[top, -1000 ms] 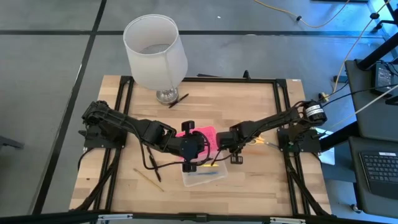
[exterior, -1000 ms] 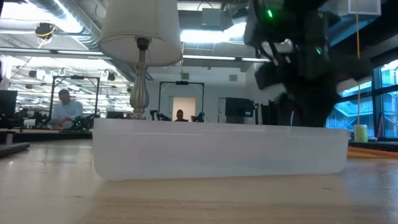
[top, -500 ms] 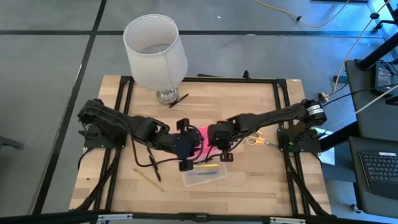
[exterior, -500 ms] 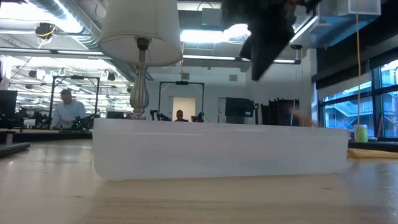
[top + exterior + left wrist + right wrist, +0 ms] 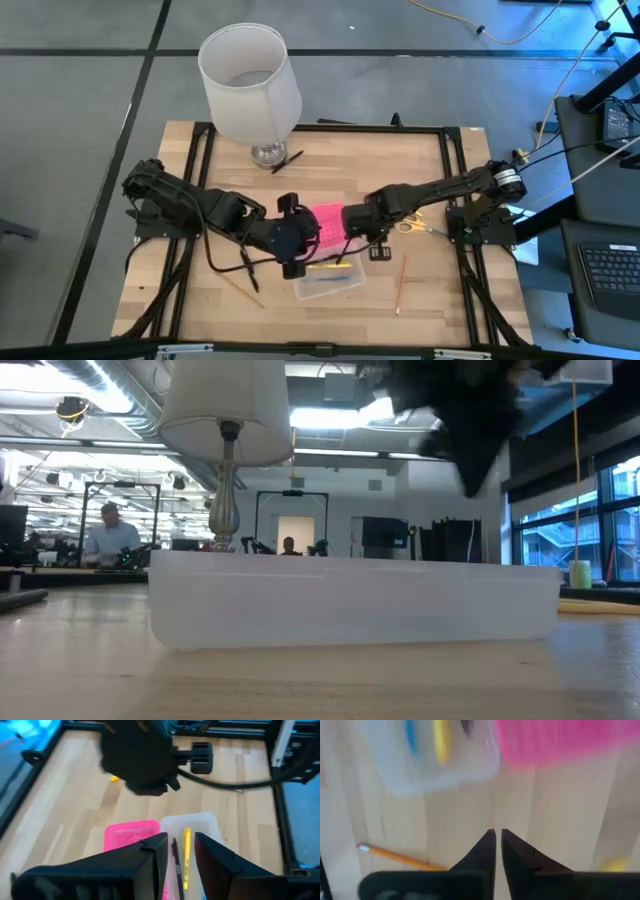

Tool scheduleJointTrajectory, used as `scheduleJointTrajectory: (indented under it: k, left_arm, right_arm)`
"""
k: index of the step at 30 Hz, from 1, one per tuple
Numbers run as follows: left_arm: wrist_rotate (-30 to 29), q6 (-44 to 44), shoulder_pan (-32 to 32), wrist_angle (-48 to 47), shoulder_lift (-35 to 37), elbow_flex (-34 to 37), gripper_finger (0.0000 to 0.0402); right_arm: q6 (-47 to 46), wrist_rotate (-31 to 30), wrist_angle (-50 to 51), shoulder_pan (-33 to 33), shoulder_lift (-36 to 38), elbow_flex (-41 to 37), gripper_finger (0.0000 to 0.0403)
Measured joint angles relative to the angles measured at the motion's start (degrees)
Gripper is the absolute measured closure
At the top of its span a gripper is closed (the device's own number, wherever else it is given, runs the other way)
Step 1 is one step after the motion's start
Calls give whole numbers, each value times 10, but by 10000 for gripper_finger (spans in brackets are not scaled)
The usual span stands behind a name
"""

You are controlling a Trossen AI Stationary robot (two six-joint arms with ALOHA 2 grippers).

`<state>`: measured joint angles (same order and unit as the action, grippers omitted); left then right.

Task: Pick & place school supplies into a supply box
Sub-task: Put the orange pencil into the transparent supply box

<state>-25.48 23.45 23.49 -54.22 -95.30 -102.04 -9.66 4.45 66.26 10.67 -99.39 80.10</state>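
No readable text, label, brand, number or sign shows on anything in these views
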Motion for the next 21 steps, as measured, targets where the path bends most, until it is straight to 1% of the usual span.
scheduleJointTrajectory:
  k: [2, 4, 7, 11, 12, 13, 16, 21]
  left_arm:
    - [-20, -6, -1, -1, -2, 0, 313]
    - [-32, -20, -4, -1, -3, 0, 313]
    - [-31, -41, -15, -1, -3, 0, 313]
    - [-8, -84, -30, -21, -3, 0, 313]
    - [2, -93, -33, -36, -3, 0, 313]
    - [12, -102, -37, -54, -3, 0, 313]
    - [20, -112, -46, -85, -2, 10, 313]
    - [21, -122, -39, -102, 24, 49, 313]
  right_arm:
    - [-48, 5, 24, 9, 0, -20, 353]
    - [-129, 8, 36, 20, 0, -49, 334]
    - [-200, 3, 44, 36, 0, -99, 306]
    - [-271, 73, 51, 62, 0, -134, 282]
    - [-292, 79, 50, 68, 0, -137, 279]
    - [-313, 71, 50, 74, 0, -139, 277]
    - [-363, 28, 57, 88, 0, -130, 276]
    - [-423, 27, 62, 107, 1, -78, 275]
